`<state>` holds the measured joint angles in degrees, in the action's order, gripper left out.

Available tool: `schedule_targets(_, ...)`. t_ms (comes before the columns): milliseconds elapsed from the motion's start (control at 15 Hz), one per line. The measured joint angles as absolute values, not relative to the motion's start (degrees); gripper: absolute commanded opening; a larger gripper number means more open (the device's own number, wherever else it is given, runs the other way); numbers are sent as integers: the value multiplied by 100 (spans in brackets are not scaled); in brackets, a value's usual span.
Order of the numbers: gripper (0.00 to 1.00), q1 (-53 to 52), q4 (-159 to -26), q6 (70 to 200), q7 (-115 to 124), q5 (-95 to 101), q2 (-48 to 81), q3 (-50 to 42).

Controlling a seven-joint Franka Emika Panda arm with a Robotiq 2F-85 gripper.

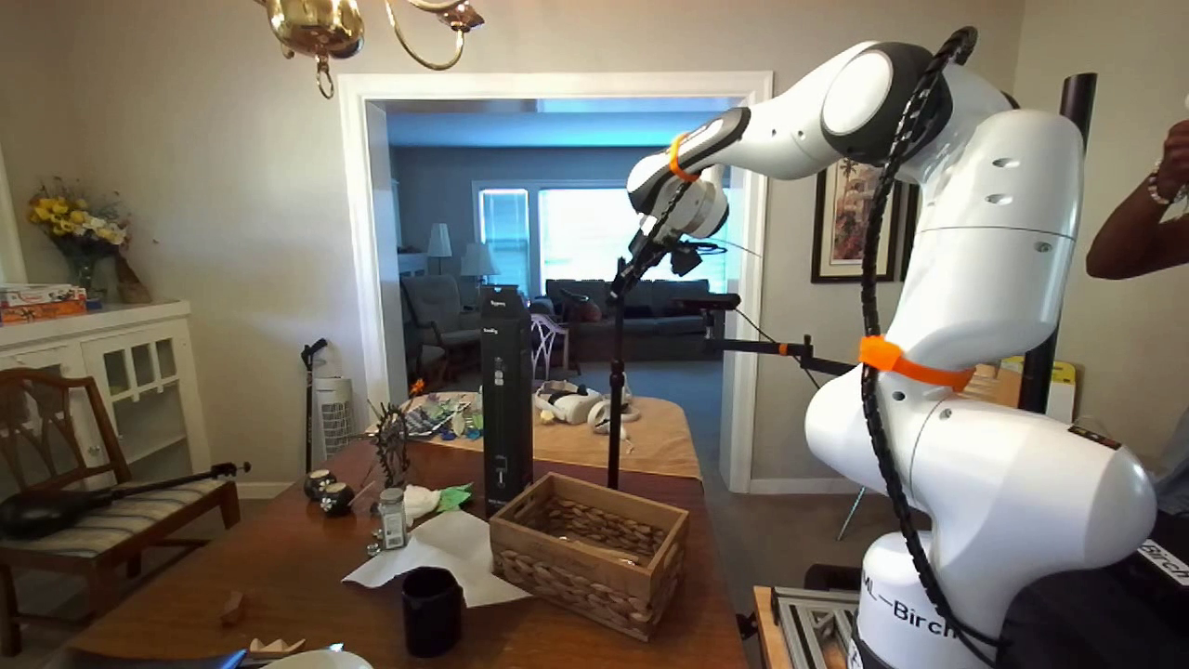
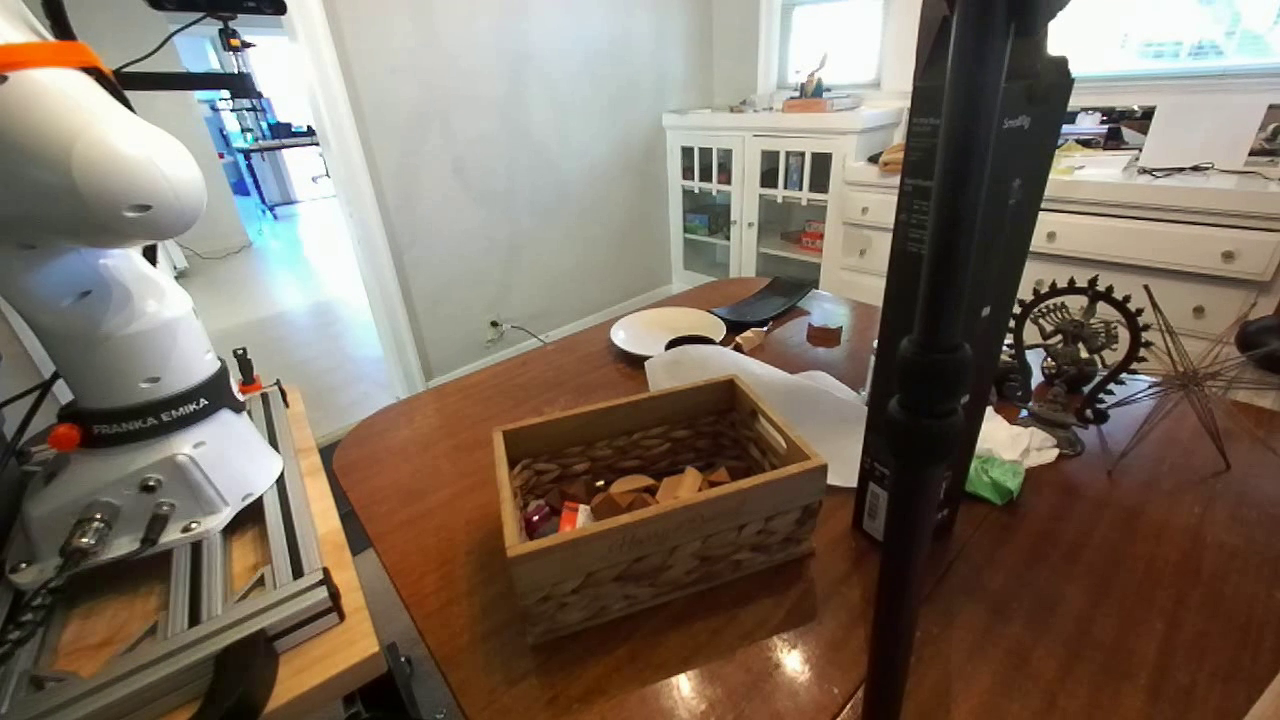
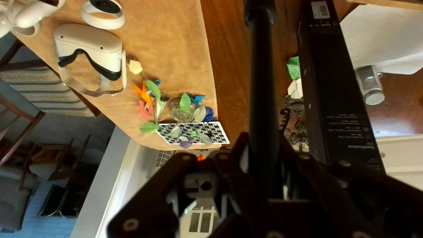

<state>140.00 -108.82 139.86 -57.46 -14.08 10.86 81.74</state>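
A long black pole (image 1: 615,409) stands upright over the table, its upper end in my gripper (image 1: 619,284). In the wrist view the gripper (image 3: 264,143) has a finger against each side of the pole (image 3: 262,82) and is shut on it. The pole's foot is hidden behind the basket in an exterior view and cut off by the frame edge elsewhere, so I cannot tell whether it touches the table. Beside the pole rises a tall black box (image 1: 506,400). A wooden woven basket (image 2: 660,540) with wooden blocks (image 2: 640,492) inside sits near them.
A dark statuette (image 2: 1080,350), a wire star ornament (image 2: 1200,390) and a glass jar (image 1: 392,518) share the table. A black cup (image 1: 432,609) and white paper (image 1: 455,557) lie nearer the front. A white headset (image 3: 89,49) rests on the tan cloth (image 3: 172,43). A person's arm (image 1: 1133,223) shows at the edge.
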Motion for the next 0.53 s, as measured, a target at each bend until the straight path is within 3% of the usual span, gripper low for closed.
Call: schedule_targets(533,6,14000,-10948,14210,-5752,-1465,1173,8049)
